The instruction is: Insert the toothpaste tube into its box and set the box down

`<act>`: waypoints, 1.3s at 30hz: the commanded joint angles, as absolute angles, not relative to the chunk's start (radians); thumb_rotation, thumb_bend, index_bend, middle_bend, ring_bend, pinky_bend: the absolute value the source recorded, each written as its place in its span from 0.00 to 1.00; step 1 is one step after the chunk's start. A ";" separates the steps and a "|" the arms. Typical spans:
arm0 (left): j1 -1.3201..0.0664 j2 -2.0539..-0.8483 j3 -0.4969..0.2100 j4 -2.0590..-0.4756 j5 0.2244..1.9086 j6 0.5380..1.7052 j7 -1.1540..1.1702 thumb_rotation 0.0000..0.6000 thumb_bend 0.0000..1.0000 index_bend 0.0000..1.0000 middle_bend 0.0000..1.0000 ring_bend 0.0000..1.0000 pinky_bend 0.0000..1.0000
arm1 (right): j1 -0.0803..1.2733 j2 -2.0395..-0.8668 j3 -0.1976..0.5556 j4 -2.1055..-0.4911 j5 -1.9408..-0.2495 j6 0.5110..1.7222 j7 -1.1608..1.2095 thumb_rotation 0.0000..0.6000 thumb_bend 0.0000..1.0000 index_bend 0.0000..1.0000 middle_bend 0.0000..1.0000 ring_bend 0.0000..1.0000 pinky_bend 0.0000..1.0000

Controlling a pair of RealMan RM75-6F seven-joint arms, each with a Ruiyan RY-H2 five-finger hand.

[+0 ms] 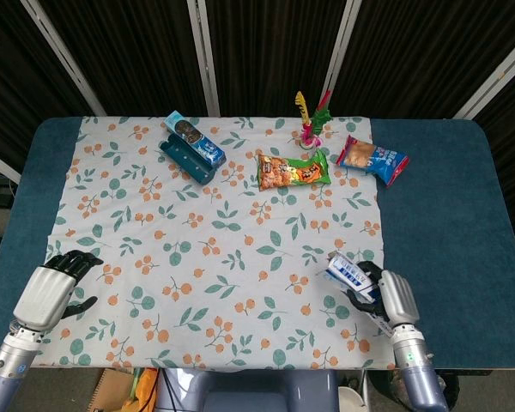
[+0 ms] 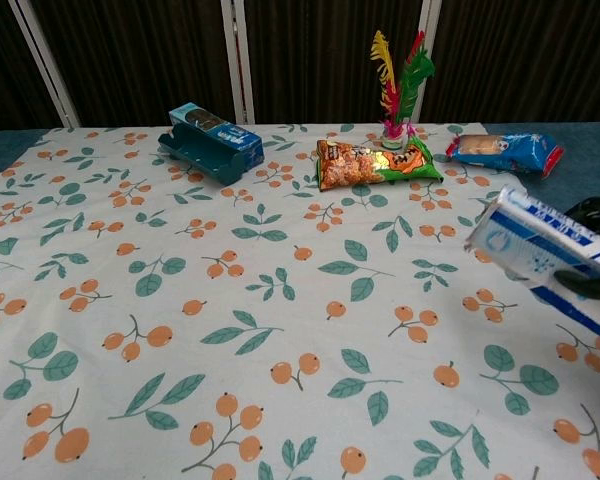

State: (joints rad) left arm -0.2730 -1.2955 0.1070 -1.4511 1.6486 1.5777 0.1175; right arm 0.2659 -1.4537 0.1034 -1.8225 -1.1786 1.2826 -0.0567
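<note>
A: What is seen, from the largest thing down?

B: A desk (image 1: 463, 223) with a blue top is seen, and most of it is covered by a white cloth (image 1: 215, 249) printed with leaves and orange berries. At the far side of the cloth a blue cookie package (image 1: 192, 146) is laid, then an orange snack bag (image 1: 292, 169), a small feathered toy (image 1: 311, 120) and a blue snack packet (image 1: 373, 159) beside the cloth's far right corner.

A: Where is the toothpaste box found?

B: The toothpaste box (image 1: 354, 276) is found at the near right part of the cloth, tilted, with its end turned toward the middle of the desk. In the chest view it is shown large at the right edge. It is grasped by the right hand (image 1: 390, 300), whose dark fingers (image 2: 595, 285) are wrapped around it. Whether the box is touching the cloth cannot be told.

A: And the other hand?

B: The left hand (image 1: 53, 288) is shown near the left front edge of the desk. Nothing is held in it, and its fingers are loosely spread, only a little bent.
</note>
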 commanded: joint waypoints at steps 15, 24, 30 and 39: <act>-0.255 -1.286 0.076 -1.465 1.641 1.552 0.112 1.00 0.00 0.28 0.27 0.25 0.38 | 0.335 -1.628 0.079 -1.741 -1.082 1.227 -0.377 1.00 0.45 0.02 0.17 0.03 0.10; -0.236 -1.251 0.059 -1.529 1.589 1.524 0.112 1.00 0.00 0.21 0.17 0.17 0.27 | 0.336 -1.495 0.078 -1.880 -1.080 1.260 -0.475 1.00 0.43 0.00 0.06 0.00 0.04; -0.204 -1.197 0.053 -1.605 1.523 1.514 0.096 1.00 0.00 0.16 0.11 0.13 0.21 | 0.282 -1.282 0.021 -1.943 -1.181 1.297 -0.418 1.00 0.43 0.00 0.06 0.00 0.04; -0.150 -1.123 0.051 -1.670 1.471 1.530 0.068 1.00 0.00 0.09 0.03 0.04 0.11 | 0.164 -1.063 -0.084 -1.813 -1.439 1.443 -0.273 1.00 0.43 0.00 0.02 0.00 0.02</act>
State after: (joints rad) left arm -0.1542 -1.1276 0.0503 -1.6665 1.4742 1.5275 0.0713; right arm 0.2092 -1.1031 -0.0456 -1.8720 -1.3735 1.3862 -0.3167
